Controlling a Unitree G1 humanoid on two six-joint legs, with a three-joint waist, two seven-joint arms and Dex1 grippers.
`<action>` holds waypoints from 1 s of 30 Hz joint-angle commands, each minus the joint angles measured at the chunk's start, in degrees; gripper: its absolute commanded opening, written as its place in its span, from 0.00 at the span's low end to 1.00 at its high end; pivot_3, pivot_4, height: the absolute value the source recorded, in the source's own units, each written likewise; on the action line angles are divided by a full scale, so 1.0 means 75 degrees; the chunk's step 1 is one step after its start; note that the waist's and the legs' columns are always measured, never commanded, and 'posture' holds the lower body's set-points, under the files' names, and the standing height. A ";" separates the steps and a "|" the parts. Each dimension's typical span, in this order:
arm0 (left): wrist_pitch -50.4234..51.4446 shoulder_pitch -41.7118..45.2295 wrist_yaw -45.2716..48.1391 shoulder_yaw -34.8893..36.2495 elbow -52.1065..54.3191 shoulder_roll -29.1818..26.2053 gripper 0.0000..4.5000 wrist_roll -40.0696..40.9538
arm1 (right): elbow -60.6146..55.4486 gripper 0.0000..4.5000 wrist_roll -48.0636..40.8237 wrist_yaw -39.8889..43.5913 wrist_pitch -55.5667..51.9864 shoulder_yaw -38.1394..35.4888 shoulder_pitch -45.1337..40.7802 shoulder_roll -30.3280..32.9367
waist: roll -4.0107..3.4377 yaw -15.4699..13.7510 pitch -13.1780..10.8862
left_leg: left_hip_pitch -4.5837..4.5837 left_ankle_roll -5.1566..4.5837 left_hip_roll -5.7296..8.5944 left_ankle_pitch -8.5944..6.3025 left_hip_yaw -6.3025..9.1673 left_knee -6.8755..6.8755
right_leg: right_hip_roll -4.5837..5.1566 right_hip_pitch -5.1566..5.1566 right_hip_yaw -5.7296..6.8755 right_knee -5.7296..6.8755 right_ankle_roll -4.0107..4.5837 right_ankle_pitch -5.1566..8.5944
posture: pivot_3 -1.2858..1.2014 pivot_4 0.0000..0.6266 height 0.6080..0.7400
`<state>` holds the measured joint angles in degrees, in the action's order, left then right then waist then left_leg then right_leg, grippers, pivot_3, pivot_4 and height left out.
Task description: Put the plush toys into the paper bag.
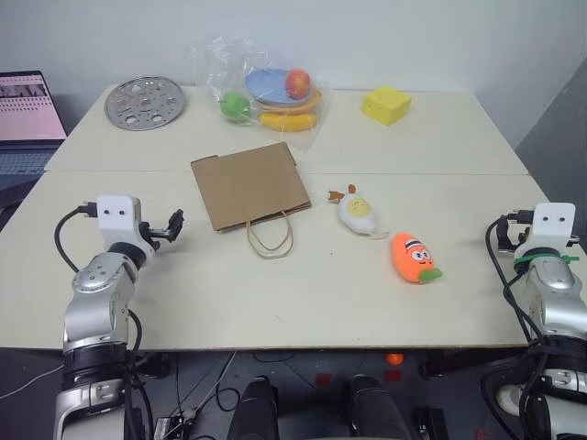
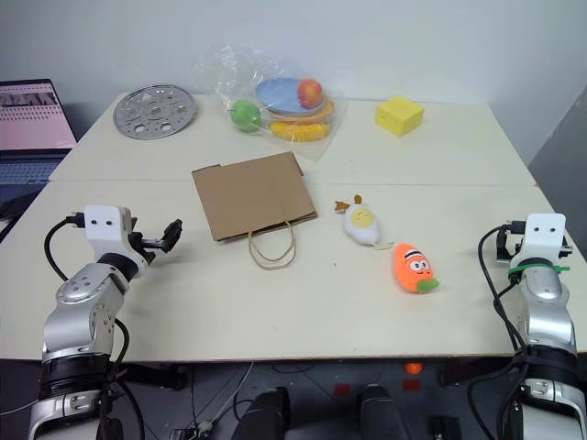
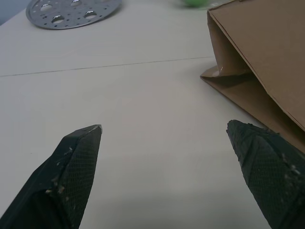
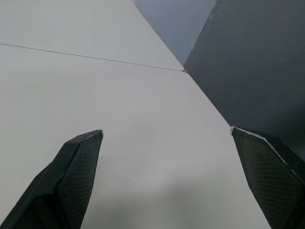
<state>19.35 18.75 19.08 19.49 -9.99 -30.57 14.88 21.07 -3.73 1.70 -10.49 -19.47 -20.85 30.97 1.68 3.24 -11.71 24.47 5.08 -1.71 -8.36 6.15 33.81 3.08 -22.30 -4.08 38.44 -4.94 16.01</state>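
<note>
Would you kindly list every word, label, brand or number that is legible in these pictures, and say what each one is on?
No text can be read.
Laptop screen: pinkish window with lines too small and blurred to read.
Paper bag: plain brown, no print visible.
Carrot plush and egg plush: faces only, no lettering.
Yellow wedge block: unmarked.
</note>
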 commanded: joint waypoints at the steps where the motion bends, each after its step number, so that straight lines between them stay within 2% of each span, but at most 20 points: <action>1: -0.0041 -0.0003 0.0097 0.0058 0.0444 -0.0138 1.00 0.0050 | -0.0072 1.00 -0.0017 0.0000 0.0172 -0.0166 -0.0065 0.0146 | 0.0000 0.0000 0.0000 | 0.0000 0.0000 0.0000 0.0000 0.0000 0.0000 | 0.0000 0.0000 0.0000 0.0000 0.0000 0.0000 | 0.52 0.24 1.00; 5: -0.0064 -0.0114 0.0256 -0.0034 0.0621 -0.0295 1.00 -0.0070 | -0.0072 1.00 -0.0006 0.0007 0.0157 -0.0111 -0.0106 0.0111 | 0.0000 0.0000 0.0000 | 0.0000 0.0000 0.0000 0.0000 0.0000 0.0000 | 0.0000 0.0000 0.0000 0.0000 0.0000 0.0000 | 0.52 0.24 1.00; 12: -0.0003 -0.0217 0.1637 -0.0103 0.1366 -0.0804 1.00 0.0544 | -0.0454 1.00 -0.0022 0.0525 0.0058 0.0067 -0.0145 0.0290 | -0.0002 0.0003 -0.0001 | 0.0001 0.0000 -0.0001 0.0000 -0.0002 -0.0002 | 0.0000 0.0000 -0.0001 -0.0012 0.0003 0.0001 | 0.52 0.24 1.00; 17: -0.0250 -0.0394 0.2786 -0.0315 0.1433 -0.1363 1.00 0.0608 | -0.1537 1.00 -0.0352 0.1677 -0.0399 0.0366 -0.0031 0.0505 | -0.0007 0.0016 -0.0003 | 0.0008 0.0000 -0.0004 -0.0001 -0.0011 -0.0011 | 0.0000 0.0004 -0.0004 -0.0052 0.0002 0.0000 | 0.52 0.24 1.00; 24: -0.0662 -0.0203 0.3935 -0.0127 0.0614 -0.1977 1.00 0.0771 | -0.3404 1.00 -0.1322 0.3197 -0.1527 0.0629 0.0166 0.0795 | -0.0006 0.0002 -0.0004 | 0.0011 -0.0001 -0.0008 -0.0002 -0.0005 -0.0026 | 0.0000 0.0001 0.0003 -0.0059 0.0001 0.0000 | 0.52 0.24 1.00; 30: -0.1215 0.0016 0.5086 -0.0752 0.0196 -0.2527 1.00 0.0503 | -0.5049 1.00 -0.2218 0.4287 -0.2587 0.1081 0.0511 0.0981 | -0.0010 -0.0007 -0.0006 | 0.0016 0.0000 -0.0009 -0.0002 -0.0007 -0.0027 | 0.0001 0.0000 0.0002 -0.0067 0.0015 0.0008 | 0.52 0.24 1.00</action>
<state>11.95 17.82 55.39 14.51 -8.63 -48.22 19.02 -12.40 -18.11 31.73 -28.27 -11.48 -17.16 37.14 1.60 3.19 -11.76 24.59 5.08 -1.78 -8.38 6.10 33.62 3.09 -22.30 -4.06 37.94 -4.81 16.08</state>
